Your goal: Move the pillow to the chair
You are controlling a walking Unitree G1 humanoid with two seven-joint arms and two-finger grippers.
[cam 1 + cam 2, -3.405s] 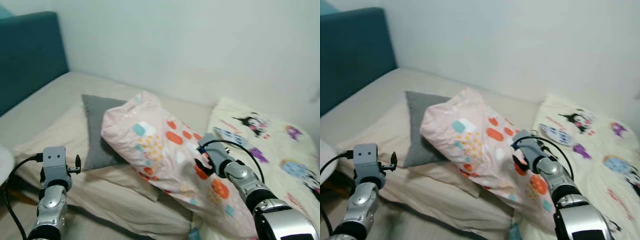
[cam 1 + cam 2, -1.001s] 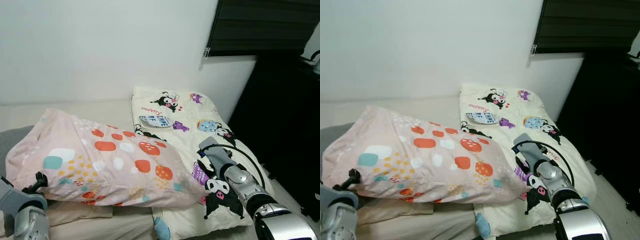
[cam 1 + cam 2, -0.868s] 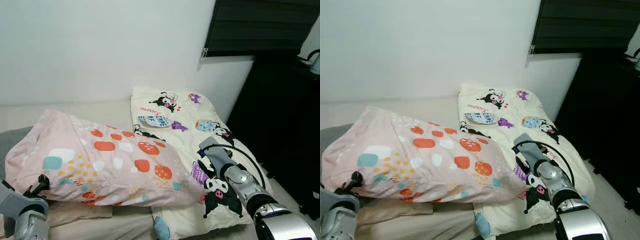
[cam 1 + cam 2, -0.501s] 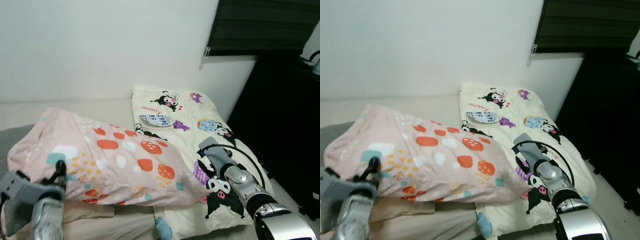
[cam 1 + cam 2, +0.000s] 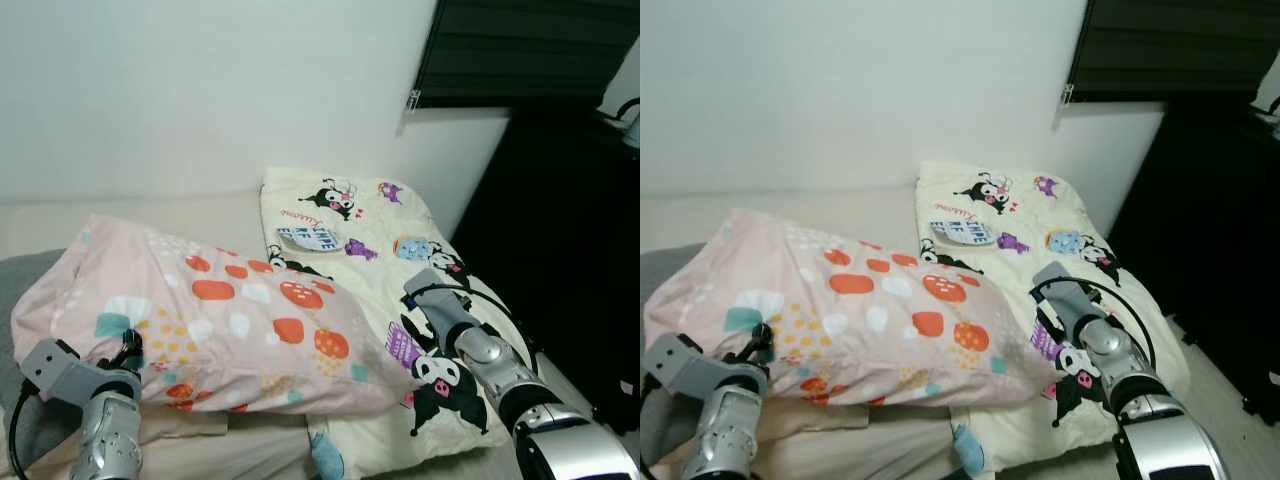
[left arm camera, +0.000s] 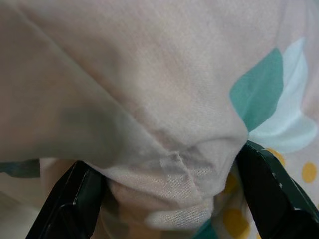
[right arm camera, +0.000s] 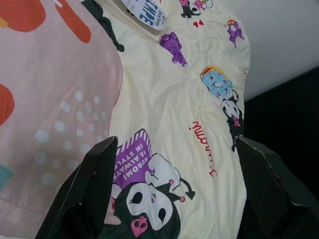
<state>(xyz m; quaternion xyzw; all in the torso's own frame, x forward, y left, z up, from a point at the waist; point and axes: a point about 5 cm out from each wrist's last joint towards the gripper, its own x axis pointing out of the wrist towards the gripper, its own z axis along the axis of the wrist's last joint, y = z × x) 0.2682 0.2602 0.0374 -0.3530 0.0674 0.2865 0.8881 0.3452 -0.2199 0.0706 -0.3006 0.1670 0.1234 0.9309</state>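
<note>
Bed (image 5: 230, 215) against a white wall carries your pink patterned pillow (image 5: 230, 325), bunched between the left gripper (image 6: 169, 194) fingers; since half a second ago that arm shifted. Right gripper (image 7: 172, 186) fingers spread over the cartoon blanket (image 5: 385, 250).

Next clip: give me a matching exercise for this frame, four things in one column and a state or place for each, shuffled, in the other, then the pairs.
Things:
1. pink pillow
2. cartoon blanket
3. left gripper
4. right gripper

States:
A. open, above the blanket beside the pillow's end
B. spread on the bed on the robot's right
C. patterned with orange and teal patches
D. fingers pinching a fold of pink fabric

Pairs: 1-C, 2-B, 3-D, 4-A
</note>
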